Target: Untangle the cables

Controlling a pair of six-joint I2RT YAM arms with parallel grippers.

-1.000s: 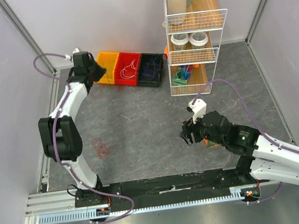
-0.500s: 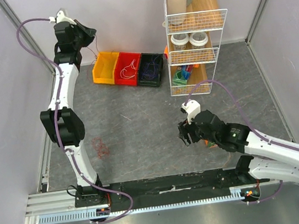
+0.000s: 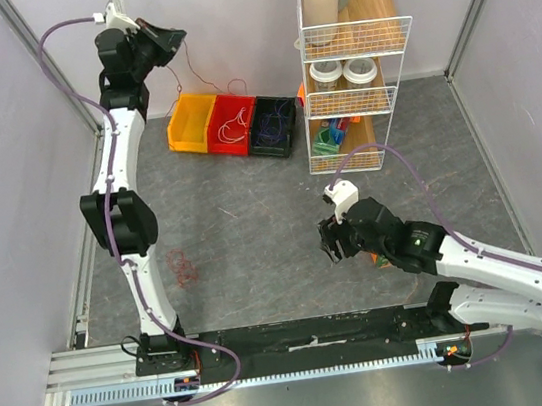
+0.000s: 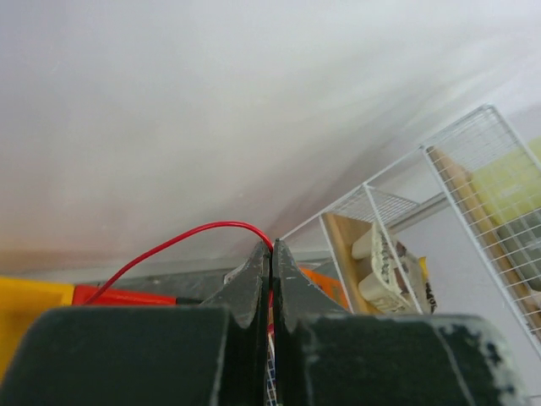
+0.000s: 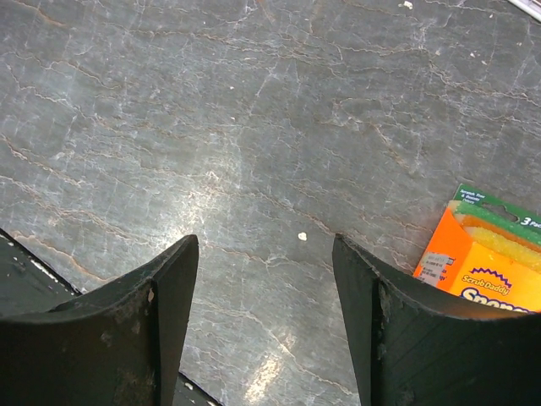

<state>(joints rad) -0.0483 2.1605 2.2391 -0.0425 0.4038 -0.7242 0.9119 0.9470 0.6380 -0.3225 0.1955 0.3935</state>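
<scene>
The counter (image 5: pixel 254 110) is dark grey with thin pale lines, like stone. The thin cable (image 4: pixel 221 223) is red. There is a yellow bin (image 3: pixel 189 124), a red bin (image 3: pixel 232 123) and a dark bin (image 3: pixel 273 125). The sponge pack (image 5: pixel 494 279) is orange. The left end effector (image 4: pixel 271 254) and right end effector (image 5: pixel 264 249) are black.

Left tool (image 3: pixel 176 41) pinched, aloft; right tool (image 3: pixel 330 245) agape.

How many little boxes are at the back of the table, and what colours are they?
Yellow box: 1
Red box: 1
Dark box: 1
Total: 3
</scene>
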